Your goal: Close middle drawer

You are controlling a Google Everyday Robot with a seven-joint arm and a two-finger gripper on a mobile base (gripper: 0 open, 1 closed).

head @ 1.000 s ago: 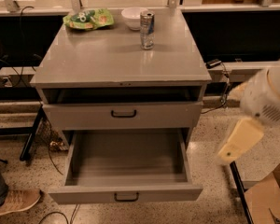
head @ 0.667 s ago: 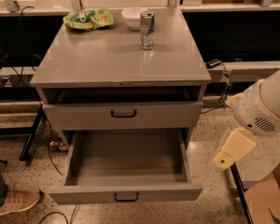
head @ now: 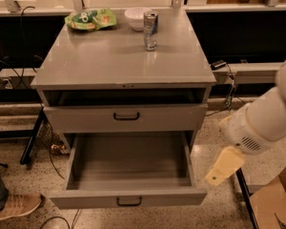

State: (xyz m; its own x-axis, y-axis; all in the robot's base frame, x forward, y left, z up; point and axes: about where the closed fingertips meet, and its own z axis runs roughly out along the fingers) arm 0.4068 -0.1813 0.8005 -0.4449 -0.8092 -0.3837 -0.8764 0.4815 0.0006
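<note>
The middle drawer point(head: 128, 199) is the low-fronted grey one with a small black bar handle point(head: 129, 202). It stands pulled far out at the bottom of the grey cabinet point(head: 124, 63), and its tray is empty. Above it sits a taller-fronted grey drawer point(head: 126, 118) with a similar black handle, nearly flush. My gripper point(head: 223, 167), a cream-coloured end piece on the white arm point(head: 262, 123), hangs just to the right of the open drawer's right front corner, apart from it and holding nothing visible.
On the cabinet top stand a silver can point(head: 150, 30), a white bowl point(head: 137, 17) and a green snack bag point(head: 90, 19). A person's shoe point(head: 14, 206) is at the lower left. A cardboard box point(head: 271, 204) is at the lower right. Cables lie on the floor at the left.
My arm and gripper have moved left and a little down, closer to the open drawer's right side. The drawers have not moved.
</note>
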